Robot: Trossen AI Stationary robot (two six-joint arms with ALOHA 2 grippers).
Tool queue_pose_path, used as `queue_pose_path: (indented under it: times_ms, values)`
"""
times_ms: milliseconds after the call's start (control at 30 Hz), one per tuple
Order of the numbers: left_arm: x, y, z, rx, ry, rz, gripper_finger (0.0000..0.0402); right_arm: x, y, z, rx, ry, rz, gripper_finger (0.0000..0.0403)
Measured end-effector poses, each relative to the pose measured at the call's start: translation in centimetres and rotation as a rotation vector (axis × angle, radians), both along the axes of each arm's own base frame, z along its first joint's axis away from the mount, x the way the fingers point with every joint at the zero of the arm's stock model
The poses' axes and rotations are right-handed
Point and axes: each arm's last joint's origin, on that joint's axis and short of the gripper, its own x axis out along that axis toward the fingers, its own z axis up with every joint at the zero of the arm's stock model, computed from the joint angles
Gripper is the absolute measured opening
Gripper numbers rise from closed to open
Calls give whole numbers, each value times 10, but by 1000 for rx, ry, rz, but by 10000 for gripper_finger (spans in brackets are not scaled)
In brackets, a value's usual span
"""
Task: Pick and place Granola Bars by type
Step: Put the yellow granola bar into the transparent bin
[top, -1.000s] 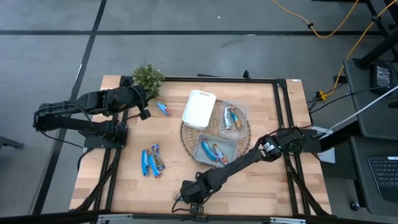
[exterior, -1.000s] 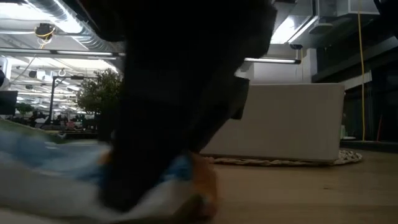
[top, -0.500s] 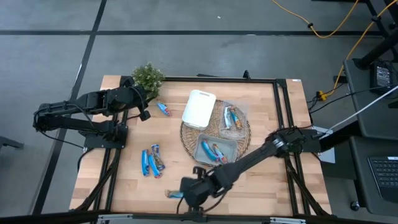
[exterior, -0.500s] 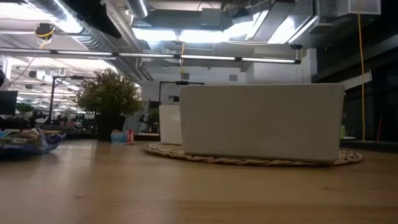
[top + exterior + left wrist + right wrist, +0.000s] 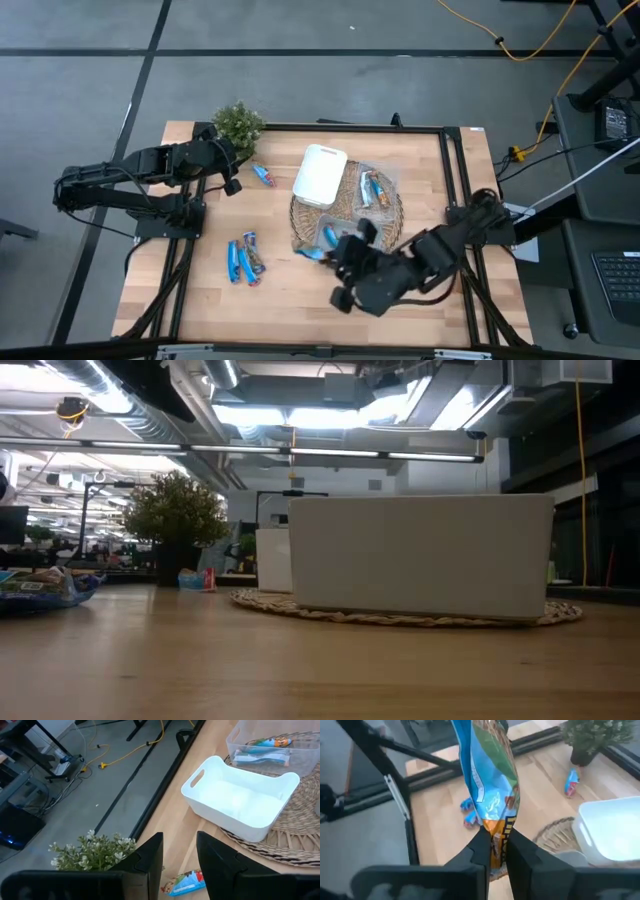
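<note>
My right gripper (image 5: pixel 335 258) hangs over the near rim of the woven mat, shut on a blue granola bar (image 5: pixel 490 785) with an orange end. A few more bars (image 5: pixel 243 260) lie flat on the wood toward the table's left, also seen in the low view (image 5: pixel 40 588). One bar (image 5: pixel 262 175) lies beside the plant, and it shows just past my left gripper (image 5: pixel 179 865). That gripper is open and waits at the far left (image 5: pixel 230 182). Other bars sit in a clear tub and a grey tub on the mat; my right arm partly hides the near tub. My right gripper pinches the bar between its two fingers (image 5: pixel 481 854) at the orange end of the wrapper (image 5: pixel 498 839). The blue length of the bar sticks out past the fingertips. The bar is lifted clear of the table.
A white tray (image 5: pixel 320 175) rests on the far-left part of the round woven mat (image 5: pixel 300 215) and shows only narrowly behind the near grey tub in the low view (image 5: pixel 420 555). A small potted plant (image 5: pixel 238 125) is at the far left corner. Bare wood lies along the near edge.
My right gripper was down on the table at the near edge, filling the low view. It has risen with the blue bar, lifting it clear, and swung toward the far edge to the woven mat. It is out of the low view now.
</note>
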Motion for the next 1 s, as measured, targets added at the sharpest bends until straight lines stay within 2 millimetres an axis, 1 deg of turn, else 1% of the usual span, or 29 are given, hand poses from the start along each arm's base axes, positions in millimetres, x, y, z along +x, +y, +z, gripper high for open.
queue_pose_path:
  times_ms: [100, 200, 267, 333, 400, 500, 600, 700, 800, 867, 933, 1000]
  values:
    - [0, 0, 0, 0, 0, 0, 112, -12, -15, 8, -30, 49, -11, 49]
    - [0, 0, 0, 0, 0, 0, 112, -25, -36, 14, -79, 126, -47, 47]
    - [0, 0, 0, 0, 0, 0, 112, -36, -51, 18, -114, 188, -68, 45]
    - [0, 0, 0, 0, 0, 1, 112, -52, -68, 27, -142, 243, -85, 44]
    - [0, 0, 0, 1, -1, 4, 111, -65, -85, 41, -150, 221, -83, 45]
    - [0, 0, 0, -13, -15, 20, 112, -90, -111, 64, -167, 167, -81, 46]
    - [0, 0, 0, -22, -28, 40, 112, -115, -136, 82, -147, 124, -102, 43]
    - [0, 1, 0, -27, -37, 55, 112, -137, -157, 96, -147, 85, -119, 43]
    - [0, 1, 0, -48, -57, 71, 112, -159, -177, 107, -165, 58, -138, 45]
    - [-1, 1, 0, -54, -59, 75, 112, -169, -189, 111, -169, 49, -156, 46]
    - [-1, 1, 0, -54, -56, 75, 111, -174, -199, 113, -175, 58, -153, 45]
    - [-1, 1, 0, -55, -56, 75, 111, -175, -207, 113, -182, 80, -150, 43]
